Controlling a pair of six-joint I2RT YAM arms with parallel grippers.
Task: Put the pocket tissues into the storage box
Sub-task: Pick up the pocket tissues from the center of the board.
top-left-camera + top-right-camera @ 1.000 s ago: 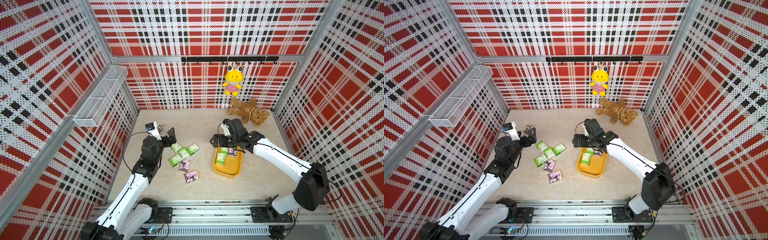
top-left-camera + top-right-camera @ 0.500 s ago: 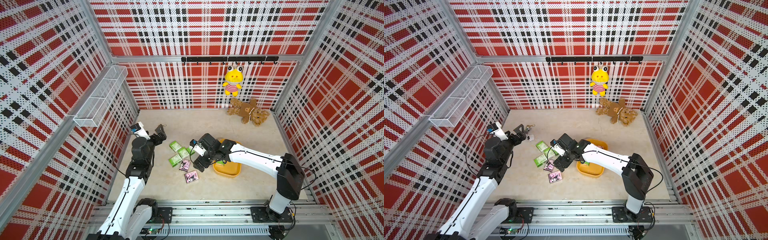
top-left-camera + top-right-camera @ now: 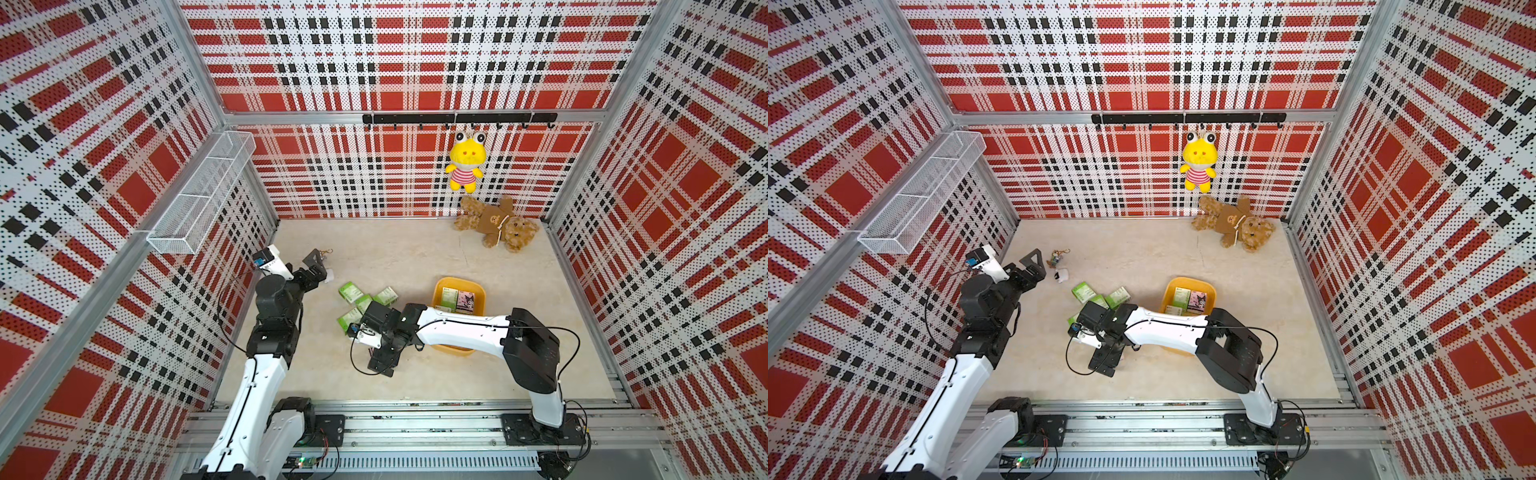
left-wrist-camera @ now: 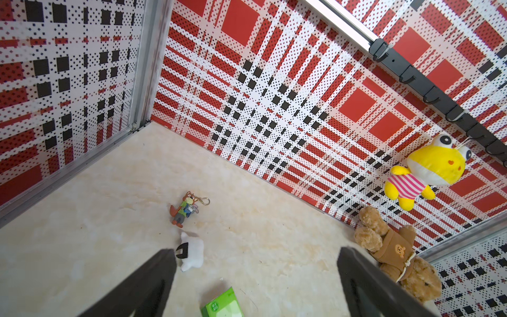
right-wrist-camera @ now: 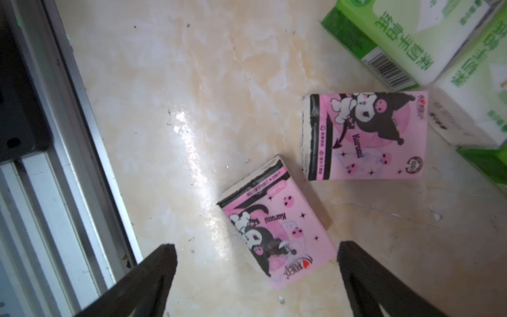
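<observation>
1. Right gripper point(image 5: 256, 247) has its two black fingers spread wide, gripping nothing. In its wrist view a pink plastic-wrapped tissue packet with a black cartoon figure point(image 5: 277, 236) lies flat on the floor and reaches into the gap between them. One corner of the packet sits just beside a fingertip point(image 5: 356, 263); I cannot tell whether they touch.
2. A second pink packet point(image 5: 367, 137) lies just past the first, with a thin strip of floor between them. Green-and-white tissue packets point(image 5: 397, 35) crowd in behind it.
3. In both top views I see the right gripper point(image 3: 380, 361) point(image 3: 1104, 361) low over the middle of the beige marbled floor point(image 3: 395, 249), pointing toward the near edge. Its arm hides the pink pair there.
4. The loose green cluster point(image 3: 363, 302) lies just on the far side of that wrist.
5. The shallow yellow-orange plastic storage tray point(image 3: 459, 281) stands right of the cluster, its near part under the right arm. Inside it a green-and-white packet point(image 3: 449, 297) and a pink packet point(image 3: 466, 300) lie side by side.
6. The left gripper point(image 3: 318, 266) hangs above the floor at the far left, fingers apart and empty. Near it lie a small fox keychain point(image 4: 184, 208) and a little white plush point(image 4: 192, 251).
7. At the far right a brown teddy bear point(image 3: 494, 226) lies against the wall.
8. A yellow frog plush point(image 3: 465, 164) hangs from the black hook rail point(image 3: 457, 118) above the bear.
9. A white wire-mesh basket point(image 3: 199, 195) is fixed on the left wall.
</observation>
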